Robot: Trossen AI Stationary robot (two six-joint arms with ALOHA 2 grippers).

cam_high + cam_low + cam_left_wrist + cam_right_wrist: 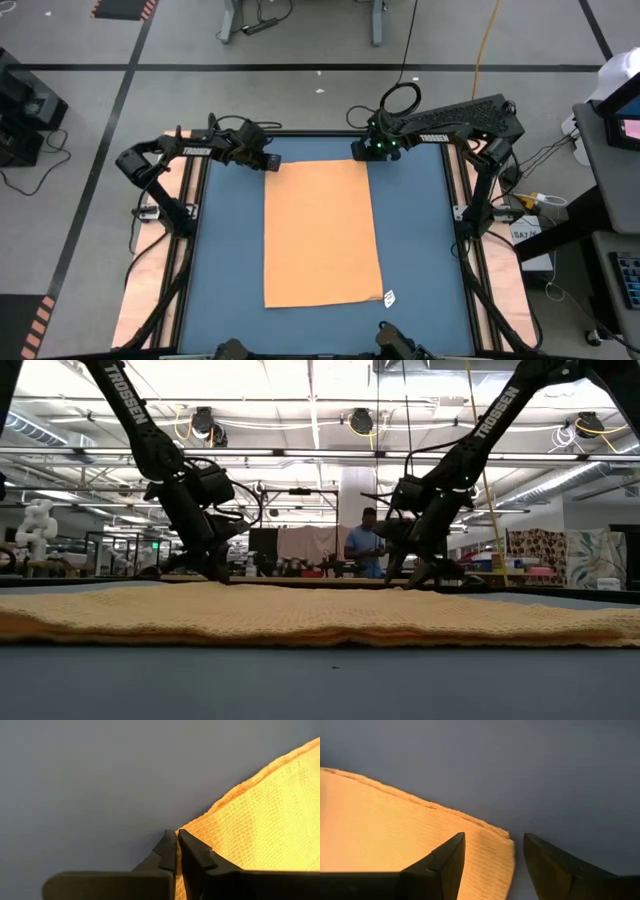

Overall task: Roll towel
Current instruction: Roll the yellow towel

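Note:
The orange-yellow towel (322, 235) lies spread flat on the blue table mat (225, 250), its long sides running near to far. Its small white tag (389, 297) is at the near right corner. My left gripper (272, 160) is down at the towel's far left corner, shut on it. My right gripper (372, 152) is open at the far right corner (506, 839). One of its fingers is over the cloth and the other over the bare mat beside it. In the low view both grippers reach down to the towel's far edge (300, 588). My left gripper (176, 836) is shut on the tip of the towel's far left corner (186, 831), pinched between its two fingertips. The fingers slant down from the far left side. The corner stays low at the mat and the rest of the towel lies flat. One layer or several, I cannot tell.
Bare blue mat lies on both sides of the towel, left (225, 250) and right (420, 230). The table's wooden side rails (150, 270) frame the mat. A person (362, 545) stands far off in the room behind the table.

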